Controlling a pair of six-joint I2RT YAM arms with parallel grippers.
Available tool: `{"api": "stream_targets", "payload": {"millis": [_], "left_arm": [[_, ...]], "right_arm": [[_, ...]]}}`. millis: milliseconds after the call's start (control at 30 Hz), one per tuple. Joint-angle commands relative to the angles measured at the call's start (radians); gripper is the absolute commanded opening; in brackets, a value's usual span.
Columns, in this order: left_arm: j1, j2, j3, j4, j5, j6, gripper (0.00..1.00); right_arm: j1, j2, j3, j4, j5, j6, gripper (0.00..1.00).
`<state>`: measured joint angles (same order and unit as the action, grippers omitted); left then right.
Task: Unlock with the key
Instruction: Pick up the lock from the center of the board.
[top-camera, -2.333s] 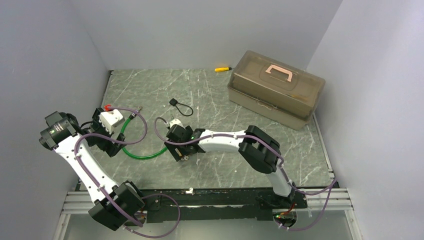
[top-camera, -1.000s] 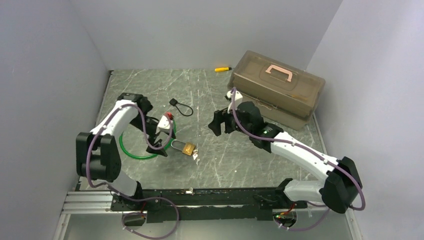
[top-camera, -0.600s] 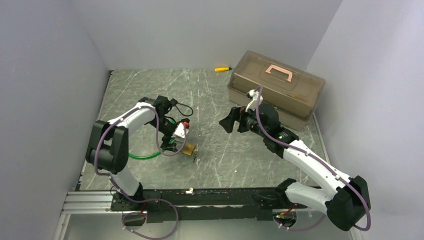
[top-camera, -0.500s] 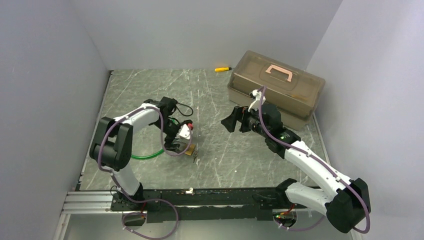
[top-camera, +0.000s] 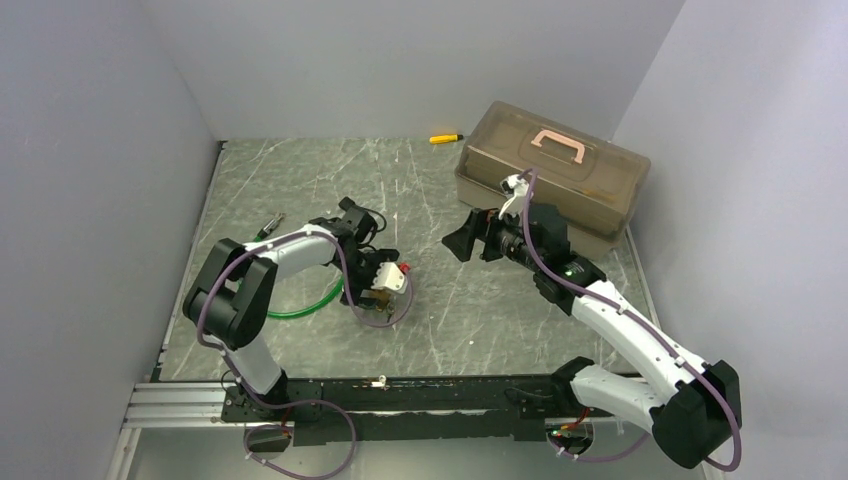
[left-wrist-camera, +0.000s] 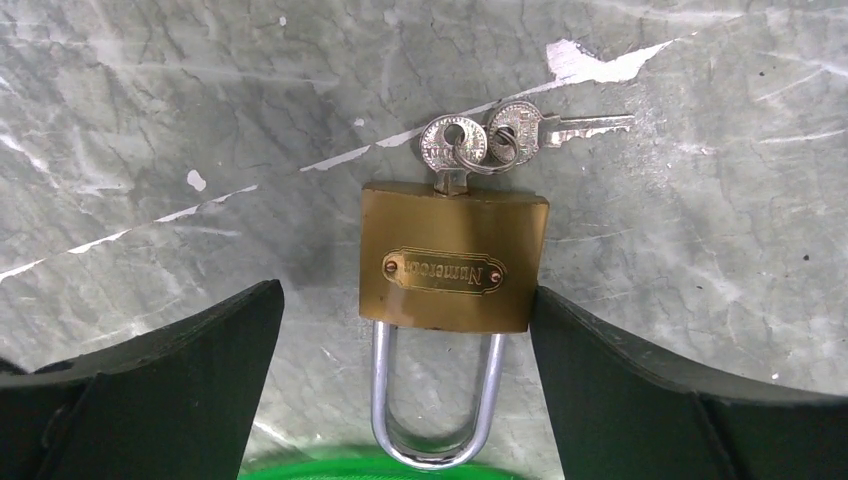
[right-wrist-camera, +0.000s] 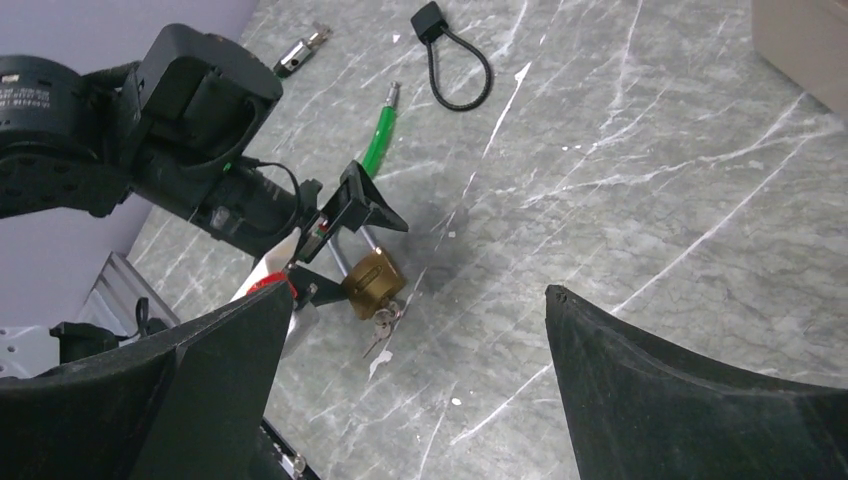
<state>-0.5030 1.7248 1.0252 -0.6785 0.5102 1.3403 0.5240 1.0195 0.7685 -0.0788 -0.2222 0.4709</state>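
Observation:
A small brass padlock lies flat on the marble table, the end of its steel shackle resting on a green cable. A silvery key sits in its keyhole, and a second key hangs on the same ring. My left gripper is open and straddles the padlock body, the right finger next to its side. It is low over the lock in the top view. My right gripper is open and empty, raised well to the right. The padlock and keys also show in the right wrist view.
A brown toolbox stands at the back right, with a yellow-and-black tool beside it. The green cable curves left of the lock. A black cord loop and a small metal piece lie farther back.
My left arm has swung in from the far left and set its open gripper over the padlock. My right arm has pulled back from the lock toward the toolbox.

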Motion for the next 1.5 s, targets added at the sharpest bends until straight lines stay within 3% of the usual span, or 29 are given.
{"api": "stream_targets", "payload": {"millis": [0, 100, 167, 233, 300, 333, 433, 667, 800, 867, 933, 1267, 1467], "left_arm": [[-0.033, 0.001, -0.074, 0.115, -0.122, -0.013, 0.90], [-0.048, -0.021, -0.103, 0.140, -0.125, -0.013, 0.67], [-0.068, -0.036, -0.126, 0.150, -0.136, -0.008, 0.62], [-0.085, -0.047, -0.134, 0.133, -0.131, 0.004, 0.70], [-0.091, -0.039, -0.120, 0.105, -0.120, 0.013, 0.87], [-0.091, -0.024, -0.102, 0.082, -0.110, 0.019, 0.91], [-0.091, 0.042, -0.018, -0.004, -0.104, 0.017, 0.90], [-0.106, 0.077, 0.017, -0.052, -0.118, 0.019, 0.59], [-0.115, 0.050, 0.040, -0.085, -0.089, -0.057, 0.30], [-0.115, -0.005, 0.059, -0.107, -0.095, -0.099, 0.09], [-0.113, -0.096, 0.062, -0.115, -0.107, -0.128, 0.01], [-0.105, -0.597, 0.193, -0.221, -0.038, -0.267, 0.00], [-0.134, -0.750, 0.291, -0.286, -0.101, -0.248, 0.00]], "right_arm": [[-0.017, -0.024, 0.059, 0.009, -0.020, -0.014, 1.00], [-0.022, -0.019, 0.064, 0.014, -0.025, -0.010, 0.99], [-0.027, -0.010, 0.068, 0.012, -0.028, -0.006, 0.99], [-0.032, 0.002, 0.081, 0.005, -0.040, -0.005, 0.98], [-0.032, 0.006, 0.086, 0.005, -0.053, -0.004, 0.97], [-0.034, 0.005, 0.085, 0.008, -0.054, -0.001, 0.96], [-0.033, -0.001, 0.084, 0.009, -0.057, 0.005, 0.95], [-0.035, -0.009, 0.113, -0.027, -0.058, -0.002, 0.94], [-0.036, 0.000, 0.132, -0.030, -0.069, -0.006, 0.92], [-0.035, 0.005, 0.138, -0.026, -0.076, -0.004, 0.90], [-0.035, 0.012, 0.150, -0.023, -0.093, -0.005, 0.88], [-0.036, 0.024, 0.238, 0.061, -0.345, -0.009, 0.76], [0.018, 0.068, 0.346, 0.088, -0.490, -0.049, 0.67]]}}
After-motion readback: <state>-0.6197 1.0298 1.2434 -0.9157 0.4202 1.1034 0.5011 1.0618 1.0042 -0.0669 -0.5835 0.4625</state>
